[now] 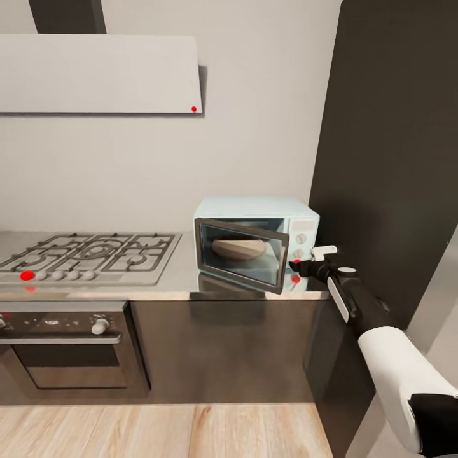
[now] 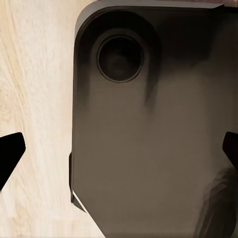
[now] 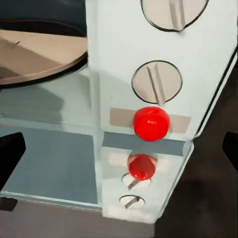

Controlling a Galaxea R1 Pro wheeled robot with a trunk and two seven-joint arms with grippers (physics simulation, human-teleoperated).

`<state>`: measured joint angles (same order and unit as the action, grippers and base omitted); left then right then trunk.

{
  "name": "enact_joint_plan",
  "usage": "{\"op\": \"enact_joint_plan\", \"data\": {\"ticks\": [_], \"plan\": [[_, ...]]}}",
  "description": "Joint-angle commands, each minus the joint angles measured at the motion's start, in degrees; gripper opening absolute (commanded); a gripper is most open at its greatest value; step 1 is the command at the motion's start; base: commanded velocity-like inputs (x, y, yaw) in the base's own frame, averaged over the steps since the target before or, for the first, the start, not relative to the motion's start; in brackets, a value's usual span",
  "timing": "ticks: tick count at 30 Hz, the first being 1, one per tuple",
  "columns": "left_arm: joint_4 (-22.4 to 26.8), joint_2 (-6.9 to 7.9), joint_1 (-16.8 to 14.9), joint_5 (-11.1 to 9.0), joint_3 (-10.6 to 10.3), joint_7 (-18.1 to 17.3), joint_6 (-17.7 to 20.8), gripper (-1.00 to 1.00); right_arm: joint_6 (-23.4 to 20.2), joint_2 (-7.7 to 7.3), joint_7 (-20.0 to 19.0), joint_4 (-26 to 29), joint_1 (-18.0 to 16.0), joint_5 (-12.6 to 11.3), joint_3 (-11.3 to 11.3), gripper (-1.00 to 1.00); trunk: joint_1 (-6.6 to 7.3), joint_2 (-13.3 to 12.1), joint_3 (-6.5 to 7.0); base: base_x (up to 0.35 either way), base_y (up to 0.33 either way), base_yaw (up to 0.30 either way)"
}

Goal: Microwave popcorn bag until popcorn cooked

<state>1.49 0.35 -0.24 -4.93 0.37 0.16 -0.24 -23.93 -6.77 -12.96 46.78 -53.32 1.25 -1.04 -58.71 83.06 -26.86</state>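
The right gripper (image 1: 310, 264) was held right up against the microwave (image 1: 254, 210), just in front of its white knob panel (image 1: 304, 238), and its two dark fingertips (image 3: 10, 158) were spread wide apart with nothing between them. Straight ahead of those fingers, in the right wrist view, a red button (image 3: 151, 123) was seen on the panel, with two slotted knobs (image 3: 157, 82) beyond it and the button's red reflection (image 3: 142, 166) picked up in the shiny countertop (image 1: 184, 280). The microwave door (image 1: 240, 254) was swung partly open just beside the gripper, on its left, and the round beige turntable (image 1: 237, 248) was shown through the dark glass. Well away on that same side, the steel gas hob (image 1: 89, 254) was set into the countertop, with the oven (image 1: 63, 346) under it and the white hood (image 1: 98, 73) overhead. The left gripper (image 2: 119, 153) was pointed down over light wood floor (image 2: 34, 99) and a dark rounded base part (image 2: 148, 139), its fingertips parted widely and empty. The popcorn bag could not be made out.
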Motion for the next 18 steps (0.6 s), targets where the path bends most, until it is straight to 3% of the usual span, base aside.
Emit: {"op": "enact_joint_plan", "data": {"ticks": [1, 6, 10, 18], "plan": [[0.01, 0.00, -0.02, -0.52, -0.01, 0.02, -0.02, 1.00, -0.20, 0.22, -0.14, 0.04, -0.03, 0.22, -0.10, 1.00, -0.02, 0.03, -0.06, 0.218, 0.000, 0.000], [0.04, 0.00, -0.02, -0.52, 0.02, 0.02, -0.02, 1.00, 0.13, 0.68, -1.27, -0.11, -0.03, 0.10, -0.14, 1.00, -0.02, 0.03, -0.06, 0.116, 0.000, 0.000], [0.01, 0.00, -0.02, -0.52, 0.05, 0.02, -0.02, 1.00, 0.69, 0.73, -7.63, -0.20, 1.43, 0.29, -0.27, 1.00, -0.02, 0.03, -0.06, 0.007, 0.000, 0.000], [0.01, 0.00, -0.02, -0.52, 0.06, 0.02, -0.02, 1.00, 1.21, 0.57, -14.97, -0.20, 1.79, 0.68, -0.32, 1.00, -0.02, 0.03, -0.06, 0.000, 0.000, 0.000]]}}
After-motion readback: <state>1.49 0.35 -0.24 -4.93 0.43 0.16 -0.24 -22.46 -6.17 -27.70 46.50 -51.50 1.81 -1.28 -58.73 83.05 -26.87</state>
